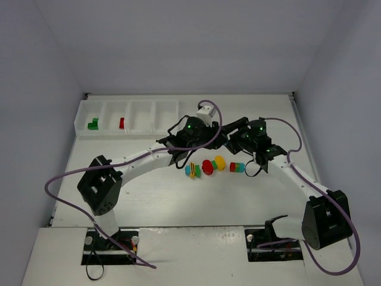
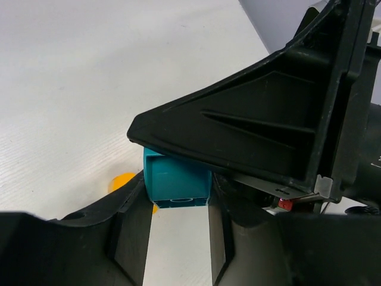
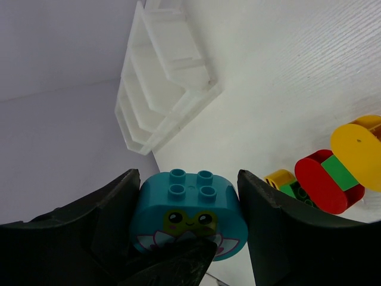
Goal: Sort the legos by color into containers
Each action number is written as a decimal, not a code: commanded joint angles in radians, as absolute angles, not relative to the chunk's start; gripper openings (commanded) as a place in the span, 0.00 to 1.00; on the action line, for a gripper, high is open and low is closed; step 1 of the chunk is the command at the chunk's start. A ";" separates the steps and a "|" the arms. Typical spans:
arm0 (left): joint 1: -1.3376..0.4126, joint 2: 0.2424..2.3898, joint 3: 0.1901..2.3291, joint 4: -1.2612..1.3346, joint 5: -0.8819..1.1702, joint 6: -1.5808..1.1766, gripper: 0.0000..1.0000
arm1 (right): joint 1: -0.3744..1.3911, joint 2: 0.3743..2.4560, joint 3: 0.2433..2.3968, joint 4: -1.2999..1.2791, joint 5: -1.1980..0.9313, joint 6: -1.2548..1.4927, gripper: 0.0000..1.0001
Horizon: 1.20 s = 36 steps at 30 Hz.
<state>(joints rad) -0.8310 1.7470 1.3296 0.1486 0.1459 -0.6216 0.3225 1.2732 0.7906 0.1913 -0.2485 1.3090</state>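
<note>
A cyan rounded lego with a frog face sits between the fingers of my right gripper, which are opening. The same cyan lego also sits between the fingertips of my left gripper, touching both. In the top view the left gripper and the right gripper meet above the table's middle, and the lego is hidden there. The white four-compartment tray stands at the back left, with a green lego in its first compartment and a red lego in its second.
Three multicoloured stacks lie just in front of the grippers: a striped one, a red and yellow one, and a red, green and cyan one. The right wrist view shows the tray and a red-green-yellow stack.
</note>
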 commanded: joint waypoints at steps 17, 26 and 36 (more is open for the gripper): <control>-0.441 1.601 1.365 -0.172 0.029 -0.394 0.05 | 0.249 1.262 0.862 0.120 -0.120 1.079 1.00; -0.213 1.833 1.666 -0.354 -0.069 -0.290 0.11 | 0.249 1.272 0.861 0.104 -0.140 1.011 1.00; -0.155 2.034 1.877 -0.465 -0.083 -0.249 0.42 | 0.249 1.296 0.876 0.089 -0.160 0.916 0.99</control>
<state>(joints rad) -0.1619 2.0602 1.8042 -0.4328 -0.0654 -0.2825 0.2485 1.2850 0.8280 0.0711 -0.1585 0.9638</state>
